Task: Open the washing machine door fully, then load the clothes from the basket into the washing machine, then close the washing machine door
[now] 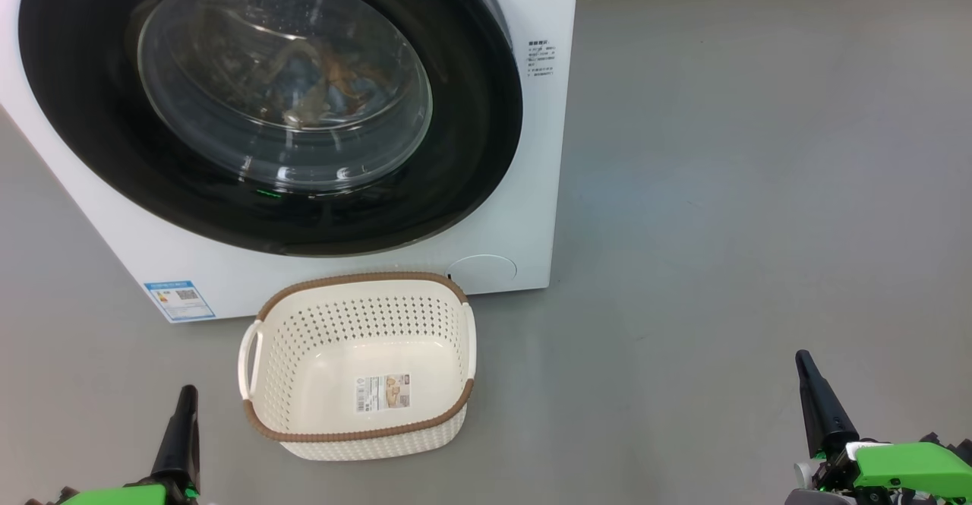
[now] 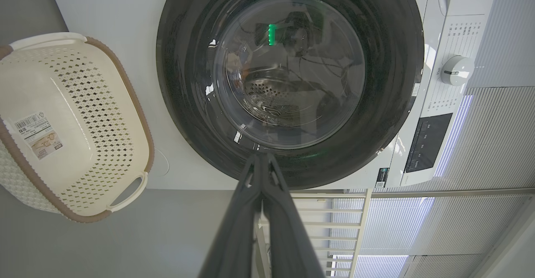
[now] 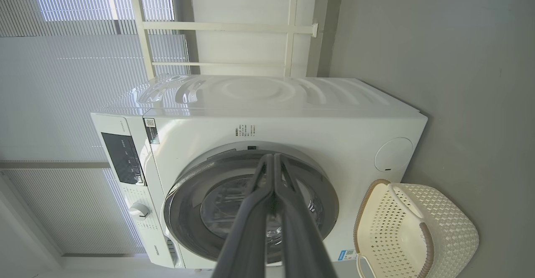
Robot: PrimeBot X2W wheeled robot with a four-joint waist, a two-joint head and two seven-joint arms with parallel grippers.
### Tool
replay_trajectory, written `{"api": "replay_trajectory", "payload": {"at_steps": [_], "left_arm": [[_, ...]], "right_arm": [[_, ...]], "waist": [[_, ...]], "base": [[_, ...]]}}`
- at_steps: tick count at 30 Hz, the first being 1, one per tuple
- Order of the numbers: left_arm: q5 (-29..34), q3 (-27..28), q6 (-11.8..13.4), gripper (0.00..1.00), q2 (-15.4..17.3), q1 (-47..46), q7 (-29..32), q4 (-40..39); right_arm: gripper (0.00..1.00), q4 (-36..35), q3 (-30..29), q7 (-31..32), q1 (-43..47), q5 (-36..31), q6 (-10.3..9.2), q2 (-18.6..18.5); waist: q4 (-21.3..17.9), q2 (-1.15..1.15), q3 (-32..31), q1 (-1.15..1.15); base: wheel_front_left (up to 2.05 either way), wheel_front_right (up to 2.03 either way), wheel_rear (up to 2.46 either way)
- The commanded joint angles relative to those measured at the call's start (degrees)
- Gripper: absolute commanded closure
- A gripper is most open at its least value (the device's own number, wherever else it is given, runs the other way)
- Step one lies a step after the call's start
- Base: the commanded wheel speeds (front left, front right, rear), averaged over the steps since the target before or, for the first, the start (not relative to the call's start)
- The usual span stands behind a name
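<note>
The white washing machine [image 1: 539, 186] stands ahead, its door [image 1: 471, 156] shut flat against the front. Through the door's glass I see the clothes [image 1: 334, 80], blue and orange-brown fabric, lying in the drum. On the floor before the machine sits the basket [image 1: 364, 277], holding nothing but its label sticker. My left gripper [image 1: 187, 392] is shut at the lower left, left of the basket. Low at the right, my right gripper [image 1: 803, 358] is shut and holds nothing. The left wrist view shows the door [image 2: 188, 102], the basket [image 2: 104, 102] and the closed left gripper [image 2: 261, 157]. The right wrist view shows the washing machine [image 3: 292, 127] behind the closed right gripper [image 3: 273, 157].
Grey floor [image 1: 759, 186] stretches to the right of the machine and basket. The machine's control panel with a round knob [image 2: 457, 70] lies above the door. White blinds [image 3: 62, 102] and a white frame [image 3: 234, 27] stand behind the machine.
</note>
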Motion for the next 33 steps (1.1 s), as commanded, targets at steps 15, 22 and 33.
{"api": "replay_trajectory", "payload": {"at_steps": [15,22,33], "left_arm": [[-0.2,1.9,-0.6,1.00,1.0,-2.2,0.2,-1.1],[-0.2,1.9,-0.6,1.00,1.0,-2.2,0.2,-1.1],[-0.2,1.9,-0.6,1.00,1.0,-2.2,0.2,-1.1]], "right_arm": [[1.00,-1.4,1.3,0.4,-2.3,0.2,0.09,-0.2],[1.00,-1.4,1.3,0.4,-2.3,0.2,0.09,-0.2],[1.00,-1.4,1.3,0.4,-2.3,0.2,0.09,-0.2]], "waist": [[0.0,0.00,0.0,0.00],[0.0,0.00,0.0,0.00],[0.0,0.00,0.0,0.00]], "base": [[0.00,0.00,0.00],[0.00,0.00,0.00],[0.00,0.00,0.00]]}}
